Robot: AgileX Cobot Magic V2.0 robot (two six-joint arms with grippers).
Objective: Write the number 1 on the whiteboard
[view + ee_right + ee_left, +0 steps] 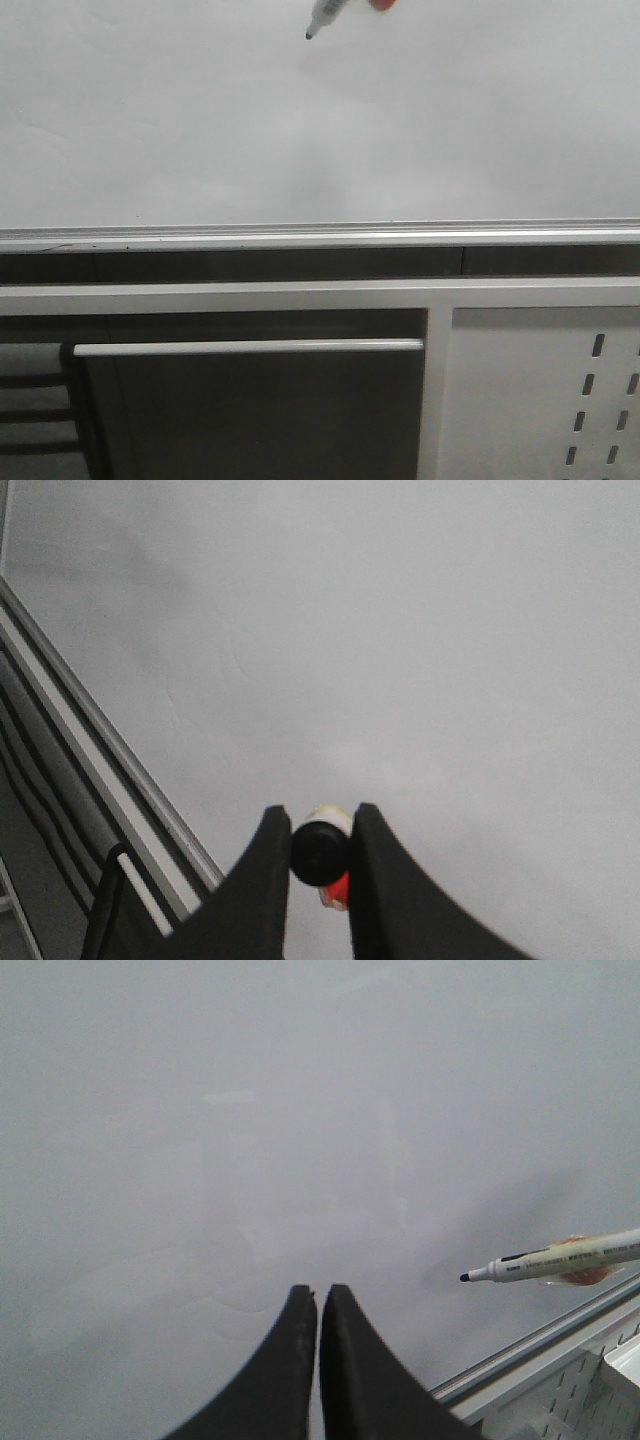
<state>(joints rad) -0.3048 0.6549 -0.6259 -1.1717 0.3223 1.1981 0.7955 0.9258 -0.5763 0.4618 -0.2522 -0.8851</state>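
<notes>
The whiteboard (200,130) fills the scene, its surface bare above the silver bottom rail (320,238), so the number 1 is not yet drawn anywhere visible. The right gripper (320,855) has its jaws clamped on the marker (325,17), whose tip points at the board's upper middle, ready to stroke. The left gripper (318,1305) idles, jaws closed on nothing.

- The marker (326,14) is hanging before the upper middle of the whiteboard (150,120), tip pointing down-left;
- the rail (300,236) is running along the board's bottom edge;
- the slotted panel (545,390) is sitting below, at the right.
</notes>
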